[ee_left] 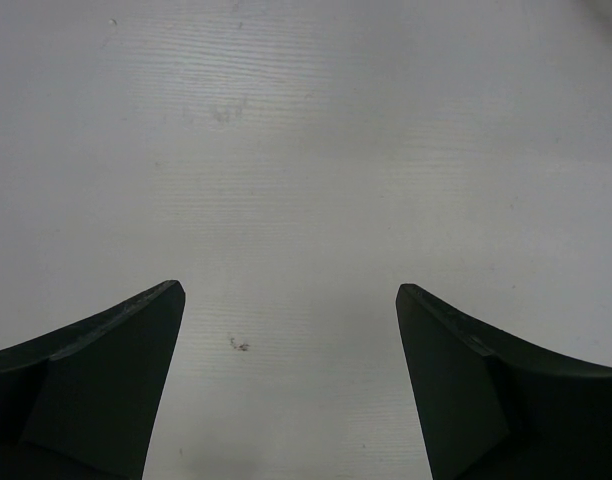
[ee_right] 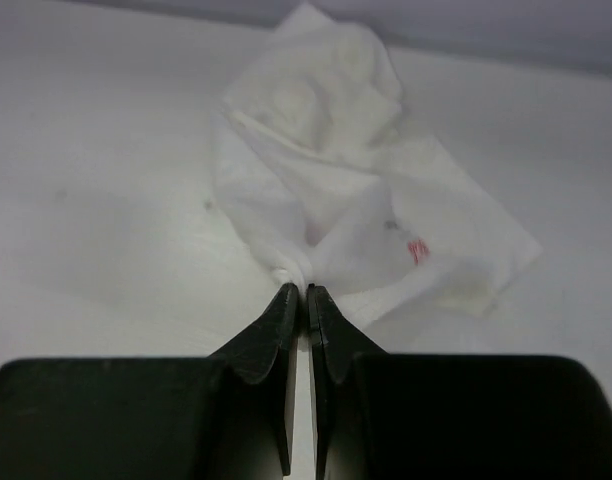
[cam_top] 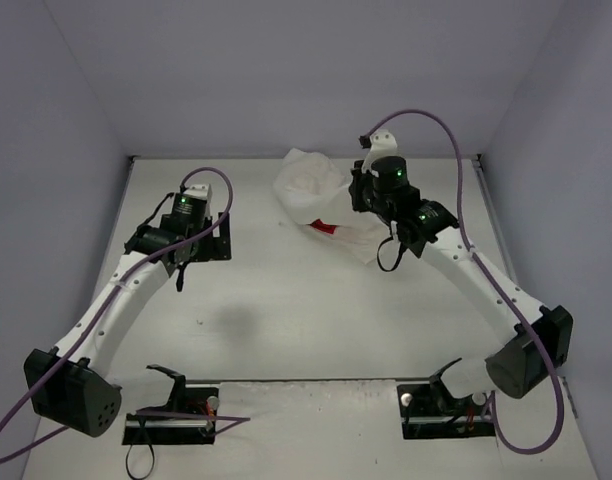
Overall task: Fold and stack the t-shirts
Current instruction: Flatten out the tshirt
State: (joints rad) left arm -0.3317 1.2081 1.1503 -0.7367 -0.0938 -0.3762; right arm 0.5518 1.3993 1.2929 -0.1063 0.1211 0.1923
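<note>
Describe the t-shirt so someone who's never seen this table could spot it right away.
On the white table, look to the far edge, right of centre. The t-shirt lies there crumpled, pinched at one edge by the right gripper. It is the only cloth, white with a small red print.

White table (cam_top: 306,330), plain pale grey walls (cam_top: 286,70) on three sides, soft even light

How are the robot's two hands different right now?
The left hand is wide open; the right hand is pinched shut. The left hand holds nothing and hovers over the table; the right hand grips a bunched bit of the white t-shirt. Both hands are dark-coloured.
</note>
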